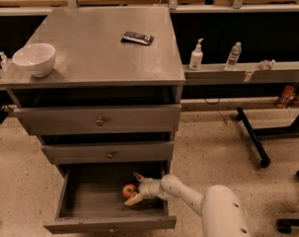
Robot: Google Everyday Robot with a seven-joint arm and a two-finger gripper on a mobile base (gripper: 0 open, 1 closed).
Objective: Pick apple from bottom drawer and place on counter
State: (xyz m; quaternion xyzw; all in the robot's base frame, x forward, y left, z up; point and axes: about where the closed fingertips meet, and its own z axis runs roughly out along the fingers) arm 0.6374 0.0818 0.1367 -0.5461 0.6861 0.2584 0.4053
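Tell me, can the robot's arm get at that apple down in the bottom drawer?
Probably yes. The bottom drawer is pulled open, nothing covers the apple, and the end effector sits inside the drawer right beside the apple, jaws open toward it.

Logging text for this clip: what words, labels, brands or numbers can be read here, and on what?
None can be read.
Print on the dark packet on the counter: too blurred.
Labels on the pump bottle and water bottle on the ledge: too small.
The gripper, open by the apple in the bottom drawer: no marking visible.
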